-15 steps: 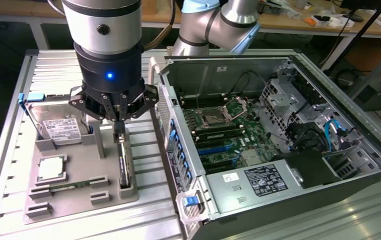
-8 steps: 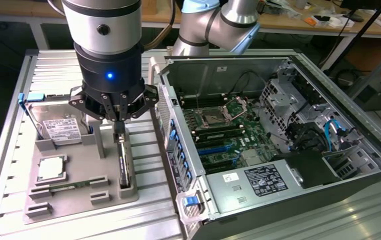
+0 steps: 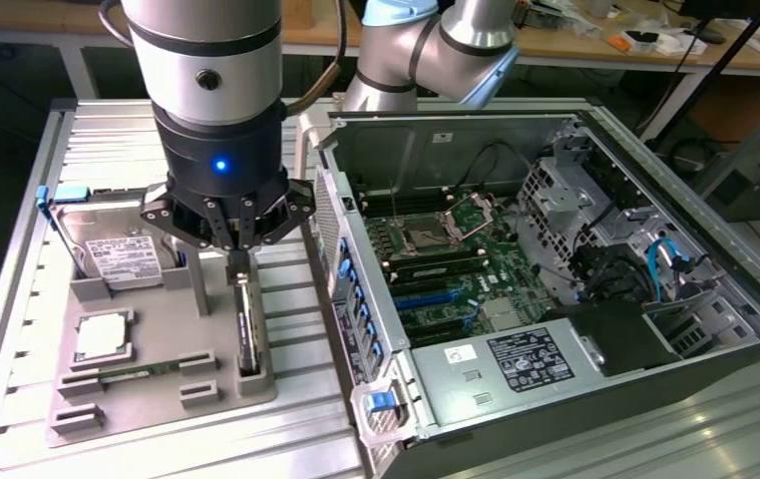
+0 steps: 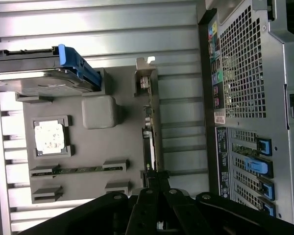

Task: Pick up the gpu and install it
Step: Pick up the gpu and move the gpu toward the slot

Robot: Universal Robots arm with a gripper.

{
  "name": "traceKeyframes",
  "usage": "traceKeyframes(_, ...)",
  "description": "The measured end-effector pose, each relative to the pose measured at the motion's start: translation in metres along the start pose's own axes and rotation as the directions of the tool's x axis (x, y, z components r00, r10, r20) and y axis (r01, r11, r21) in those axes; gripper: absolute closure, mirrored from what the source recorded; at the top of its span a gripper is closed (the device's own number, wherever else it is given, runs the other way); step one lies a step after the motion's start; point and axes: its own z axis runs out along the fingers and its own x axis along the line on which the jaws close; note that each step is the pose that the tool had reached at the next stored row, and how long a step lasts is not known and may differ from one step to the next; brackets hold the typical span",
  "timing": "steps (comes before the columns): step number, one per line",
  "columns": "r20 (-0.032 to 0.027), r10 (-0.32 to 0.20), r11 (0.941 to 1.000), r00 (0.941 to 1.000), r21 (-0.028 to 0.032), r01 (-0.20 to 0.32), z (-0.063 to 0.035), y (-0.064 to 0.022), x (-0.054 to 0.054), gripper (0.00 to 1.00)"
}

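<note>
Tool (image 3: 236,261) shut and empty, seemingly just above top edge of gpu (image 3: 249,334); card upright in slot of grey holder (image 3: 174,337) on table (image 3: 307,431), beside open computer case (image 3: 460,125). Not grasped or lifted, install into case remaining.

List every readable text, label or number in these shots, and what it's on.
No text reads as words or numbers.
Hard drive label: print too small to read.
Power supply label: too small to read.
White sticker beside it: too small to read.
Rear-panel stickers on the computer case: too small to read.
Processor lid: markings too small to read.
</note>
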Motion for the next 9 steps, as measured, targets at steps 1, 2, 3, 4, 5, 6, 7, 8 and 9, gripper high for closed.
traceKeyframes(1,0.0,0.0,1.0,1.0,0.0,0.0,0.0,0.0,0.0,0.89)
traceKeyframes(2,0.0001,0.0,1.0,1.0,0.0001,0.0,0.0,0.0,0.0,0.89)
traceKeyframes(3,0.0001,0.0,1.0,1.0,0.0,0.0,0.0001,0.0,0.0,0.89)
traceKeyframes(4,0.0001,0.0,1.0,1.0,-0.0001,0.0,0.0001,0.0,0.0,0.89)
traceKeyframes(5,0.0001,0.0,1.0,1.0,-0.0001,0.0,0.0001,0.0,0.0,0.89)
traceKeyframes(6,0.0001,0.0,1.0,1.0,-0.0001,0.0,0.0001,0.0,0.0,0.83)
traceKeyframes(7,0.0002,0.0,1.0,1.0,-0.0001,0.0,0.0001,0.0,0.0,0.76)
traceKeyframes(8,0.0001,0.0,1.0,1.0,-0.0001,0.0,0.0001,0.0,0.0,0.76)
traceKeyframes(9,0.0002,0.0,1.0,1.0,-0.0001,0.0,0.0001,0.0,0.0,0.71)
